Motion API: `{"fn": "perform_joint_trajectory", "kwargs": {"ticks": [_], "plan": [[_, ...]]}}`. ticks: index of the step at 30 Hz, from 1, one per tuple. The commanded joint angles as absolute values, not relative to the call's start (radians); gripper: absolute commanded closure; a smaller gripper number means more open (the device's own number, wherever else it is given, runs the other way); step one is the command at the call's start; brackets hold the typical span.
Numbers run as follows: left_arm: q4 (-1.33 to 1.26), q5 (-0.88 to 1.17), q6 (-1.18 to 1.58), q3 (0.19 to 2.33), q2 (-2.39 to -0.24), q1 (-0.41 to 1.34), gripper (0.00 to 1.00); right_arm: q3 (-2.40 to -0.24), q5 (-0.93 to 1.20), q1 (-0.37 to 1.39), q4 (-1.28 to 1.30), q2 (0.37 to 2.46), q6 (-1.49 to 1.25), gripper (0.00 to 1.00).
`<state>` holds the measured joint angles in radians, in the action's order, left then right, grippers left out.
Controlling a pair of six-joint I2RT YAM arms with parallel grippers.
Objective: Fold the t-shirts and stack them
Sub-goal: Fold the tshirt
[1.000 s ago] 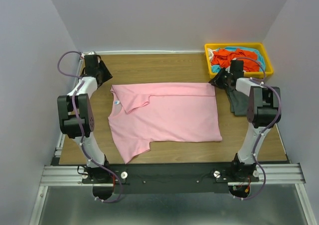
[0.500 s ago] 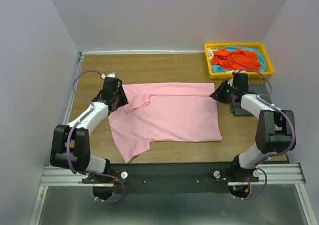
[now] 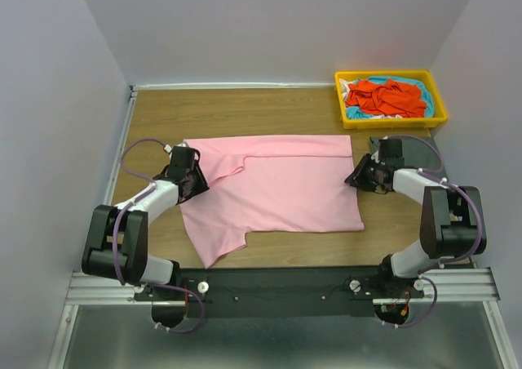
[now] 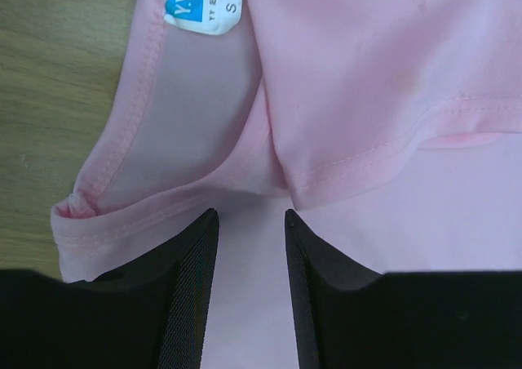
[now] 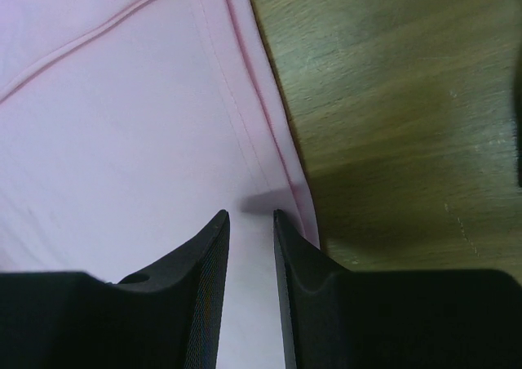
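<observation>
A light pink t-shirt lies spread on the wooden table, its upper part folded down and one sleeve pointing at the near edge. My left gripper is low over the collar end. In the left wrist view this gripper is open above flat pink cloth, just short of the collar and its blue size label. My right gripper is at the shirt's right hem. The right wrist view has it open over the cloth beside the stitched hem. Orange-red and turquoise t-shirts lie bunched in the tray.
The yellow plastic tray stands at the back right corner. A dark grey t-shirt lies mostly hidden under my right arm. Bare wood shows right of the hem. Grey walls close in the table on three sides.
Both arms swung in from the back of the table and came down. The left gripper went from the far left corner to the collar, the right from beside the tray to the hem.
</observation>
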<state>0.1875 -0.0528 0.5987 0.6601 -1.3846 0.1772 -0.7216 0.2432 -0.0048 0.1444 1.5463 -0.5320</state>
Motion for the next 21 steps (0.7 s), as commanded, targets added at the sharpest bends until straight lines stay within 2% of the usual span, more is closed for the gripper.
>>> {"fn": "perform_joint_trajectory", "kwargs": {"ticks": [1, 13, 21], "plan": [[0.140, -0.078, 0.644, 0.631, -1.433, 0.176, 0.54, -0.716, 0.140, -0.002, 0.140, 1.603, -0.514, 0.64], [0.126, -0.098, 0.640, 0.810, -1.605, 0.163, 0.56, -0.864, 0.093, -0.002, 0.121, 1.729, -0.515, 0.65], [0.313, -0.159, 0.664, 0.755, -1.349, 0.164, 0.54, -0.816, 0.129, -0.002, 0.248, 1.528, -0.488, 0.61]]}}
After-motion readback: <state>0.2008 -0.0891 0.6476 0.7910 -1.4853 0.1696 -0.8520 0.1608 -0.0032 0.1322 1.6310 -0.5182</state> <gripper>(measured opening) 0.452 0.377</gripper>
